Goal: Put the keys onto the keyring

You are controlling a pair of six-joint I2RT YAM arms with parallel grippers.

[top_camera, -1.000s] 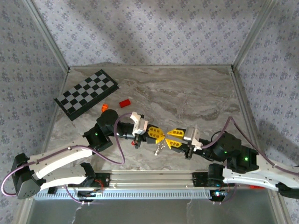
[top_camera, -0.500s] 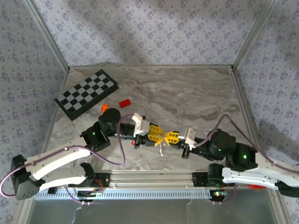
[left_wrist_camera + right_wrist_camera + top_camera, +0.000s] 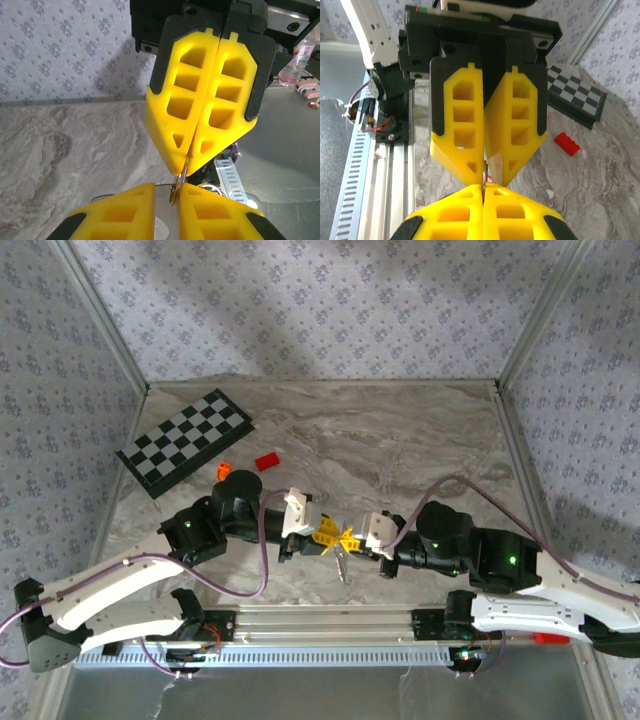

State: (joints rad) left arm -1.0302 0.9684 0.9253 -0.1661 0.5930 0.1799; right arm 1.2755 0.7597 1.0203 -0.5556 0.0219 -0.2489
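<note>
The keyring (image 3: 176,192) is a thin metal ring, seen edge-on where the two yellow grippers meet tip to tip above the marble table (image 3: 400,440). My right gripper (image 3: 189,160) is shut, with the ring's top pinched in its tips. My left gripper (image 3: 166,192) has its jaws a narrow gap apart, and the ring's lower end sits in that gap against one finger. In the right wrist view the ring (image 3: 483,176) runs from my right gripper (image 3: 483,189) up between the left gripper's (image 3: 487,179) tips. From above, the keys (image 3: 342,565) hang just below the joined tips.
A folded chessboard (image 3: 185,440) lies at the back left, with a red block (image 3: 266,462) and an orange piece (image 3: 224,470) beside it. The metal rail (image 3: 330,625) with the arm bases runs along the near edge. Patterned walls enclose the table.
Both grippers closed in on each other until their tips met, the right arm moving slightly left. The right gripper went from open to shut on the ring. The left jaws parted slightly.
</note>
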